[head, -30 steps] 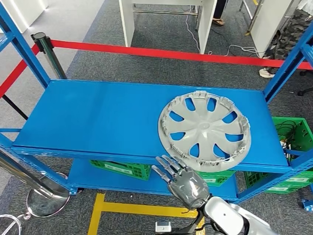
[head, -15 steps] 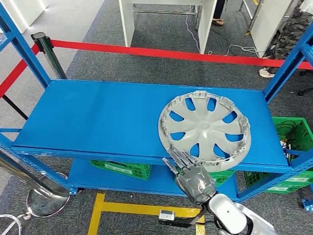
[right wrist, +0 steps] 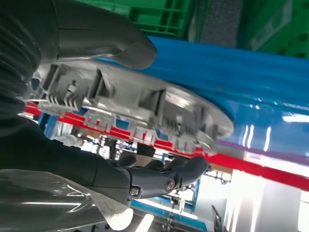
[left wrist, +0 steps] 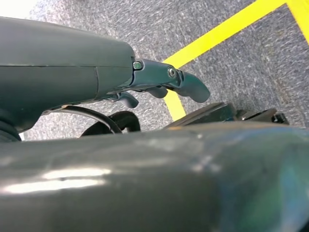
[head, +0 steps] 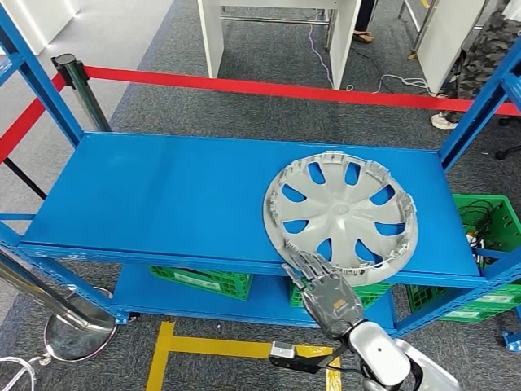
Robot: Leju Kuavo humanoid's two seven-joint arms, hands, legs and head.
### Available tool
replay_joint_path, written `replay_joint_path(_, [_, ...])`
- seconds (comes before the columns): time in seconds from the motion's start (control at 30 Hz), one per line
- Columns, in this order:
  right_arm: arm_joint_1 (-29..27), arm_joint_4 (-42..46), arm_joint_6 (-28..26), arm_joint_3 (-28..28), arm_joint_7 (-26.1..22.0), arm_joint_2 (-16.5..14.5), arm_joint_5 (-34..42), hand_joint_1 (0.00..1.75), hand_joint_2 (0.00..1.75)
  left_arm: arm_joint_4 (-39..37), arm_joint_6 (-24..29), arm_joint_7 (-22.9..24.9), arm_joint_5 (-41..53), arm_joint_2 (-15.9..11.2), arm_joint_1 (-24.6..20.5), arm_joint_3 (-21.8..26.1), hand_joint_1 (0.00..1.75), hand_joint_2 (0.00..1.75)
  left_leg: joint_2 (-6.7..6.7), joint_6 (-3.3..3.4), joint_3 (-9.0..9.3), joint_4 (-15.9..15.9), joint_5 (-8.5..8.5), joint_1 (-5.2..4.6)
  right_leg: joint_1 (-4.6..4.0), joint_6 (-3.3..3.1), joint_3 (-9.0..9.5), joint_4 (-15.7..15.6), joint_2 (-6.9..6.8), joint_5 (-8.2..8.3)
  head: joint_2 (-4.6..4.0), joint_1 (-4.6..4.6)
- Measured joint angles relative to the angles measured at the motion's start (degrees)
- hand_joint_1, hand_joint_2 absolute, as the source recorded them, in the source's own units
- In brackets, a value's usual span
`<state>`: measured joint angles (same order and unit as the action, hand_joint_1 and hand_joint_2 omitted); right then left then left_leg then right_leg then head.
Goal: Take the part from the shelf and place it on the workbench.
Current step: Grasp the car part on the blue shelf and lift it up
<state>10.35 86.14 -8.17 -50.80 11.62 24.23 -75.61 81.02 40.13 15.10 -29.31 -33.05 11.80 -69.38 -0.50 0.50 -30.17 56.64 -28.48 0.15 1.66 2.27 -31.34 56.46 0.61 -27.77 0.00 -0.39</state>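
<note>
Right hand at the hubcap's rim
No legible writing; the right hand [head: 324, 295], lower center, brackets the gray hubcap's [head: 342, 213] near edge on the blue shelf [head: 154, 195], fingers apart, not clamped.

A round grey plastic hubcap [head: 340, 210] with teardrop cutouts and a clip-lined rim lies flat, inner side up, on the blue shelf [head: 154, 195], towards its right end, its near rim overhanging the front edge.
</note>
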Motion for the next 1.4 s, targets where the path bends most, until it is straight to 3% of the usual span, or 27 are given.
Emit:
replay_joint_path(0.7, [-2.31, -2.03, 0.49, 5.85, 1.14, -0.85, -0.03, 0.0, 1.75, 2.48, 0.0, 1.71, 1.69, -0.51, 2.43, 2.75, 0.0, 0.0, 0.0, 0.0, 0.0, 0.0, 0.0, 0.0, 0.0, 0.0, 0.0, 0.0, 0.0, 0.0, 0.0, 0.0])
replay_joint_path(1.4, [-2.79, -3.98, 1.4, 6.65, 1.12, -1.55, -0.31, 0.0, 1.75, 3.02, 0.0, 1.48, 0.5, -0.66, 2.63, 3.04, 0.0, 0.0, 0.0, 0.0, 0.0, 0.0, 0.0, 0.0, 0.0, 0.0, 0.0, 0.0, 0.0, 0.0, 0.0, 0.01])
